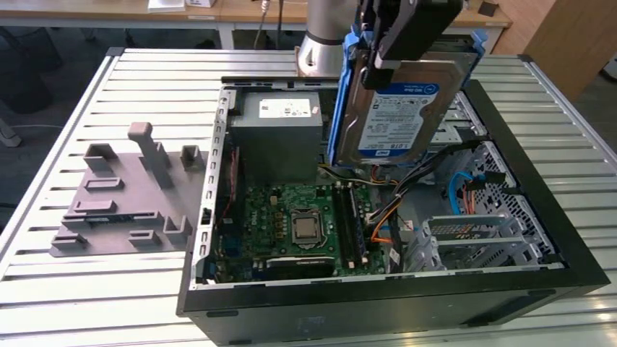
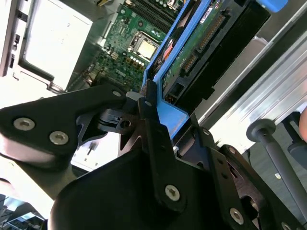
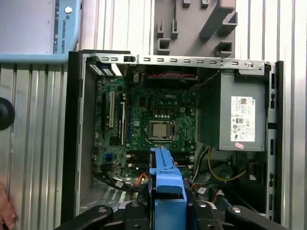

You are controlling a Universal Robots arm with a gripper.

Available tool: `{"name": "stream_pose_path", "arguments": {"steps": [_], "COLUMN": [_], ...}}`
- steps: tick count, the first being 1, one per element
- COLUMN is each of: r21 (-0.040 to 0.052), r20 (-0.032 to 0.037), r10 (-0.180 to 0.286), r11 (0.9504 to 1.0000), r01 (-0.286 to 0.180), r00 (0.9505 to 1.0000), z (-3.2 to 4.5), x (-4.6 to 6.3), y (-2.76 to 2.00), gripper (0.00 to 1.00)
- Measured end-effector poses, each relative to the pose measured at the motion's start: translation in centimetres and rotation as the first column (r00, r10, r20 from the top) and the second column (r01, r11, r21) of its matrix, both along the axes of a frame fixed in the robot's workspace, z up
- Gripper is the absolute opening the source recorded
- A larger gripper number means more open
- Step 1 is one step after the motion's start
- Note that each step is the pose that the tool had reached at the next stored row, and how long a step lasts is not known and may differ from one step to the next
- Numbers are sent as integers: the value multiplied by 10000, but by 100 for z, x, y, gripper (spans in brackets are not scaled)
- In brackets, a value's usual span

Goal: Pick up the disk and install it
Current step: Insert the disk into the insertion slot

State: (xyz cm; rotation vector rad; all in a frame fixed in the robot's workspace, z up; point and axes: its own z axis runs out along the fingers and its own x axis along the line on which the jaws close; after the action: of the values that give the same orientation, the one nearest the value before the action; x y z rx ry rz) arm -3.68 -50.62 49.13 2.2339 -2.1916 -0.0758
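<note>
The disk (image 1: pixel 395 116), silver-grey with a blue-and-white label and a blue carrier bracket, hangs upright above the open computer case (image 1: pixel 540 278). It is over the rear half, just to the exterior view's right of the power supply. My gripper (image 1: pixel 386 61) is shut on its upper end. In the second wrist view the black fingers (image 2: pixel 149 112) clamp the blue bracket (image 2: pixel 169 117), and the disk's green circuit side (image 2: pixel 192 52) faces sideways. In the first wrist view the bracket's edge (image 3: pixel 166 175) sticks out from the gripper (image 3: pixel 166 207) over the motherboard.
Inside the case lie a green motherboard (image 1: pixel 299 224), a grey power supply box (image 1: pixel 274 130), loose cables (image 1: pixel 386 224) and a silver drive cage (image 1: pixel 482 238). A grey moulded fixture (image 1: pixel 126 195) sits on the slatted table (image 1: pixel 97 289) at the exterior view's left.
</note>
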Motion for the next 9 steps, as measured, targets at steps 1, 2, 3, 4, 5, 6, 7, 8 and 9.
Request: {"name": "stream_pose_path", "arguments": {"steps": [1,2,3,4,5,6,7,8,9], "r21": [1,0,0,0,1,0,-1,-1,0], "r20": [0,0,0,0,0,0,0,0,0], "r10": [0,0,0,-1,0,0,0,-1,-1], "r11": [10000,10000,10000,10000,10000,10000,10000,10000,10000], "r01": [0,0,0,1,0,0,0,1,1], "r00": [10000,10000,10000,10000,10000,10000,10000,10000,10000], "z": [-3,-5,-8,-11,-14,-14,-15,-15,-15], "x": [0,0,0,0,1,1,1,1,1], "y": [-28,-56,-82,-107,-133,-156,-172,-181,-182], "gripper": [36,36,36,36,36,36,36,36,36]}}
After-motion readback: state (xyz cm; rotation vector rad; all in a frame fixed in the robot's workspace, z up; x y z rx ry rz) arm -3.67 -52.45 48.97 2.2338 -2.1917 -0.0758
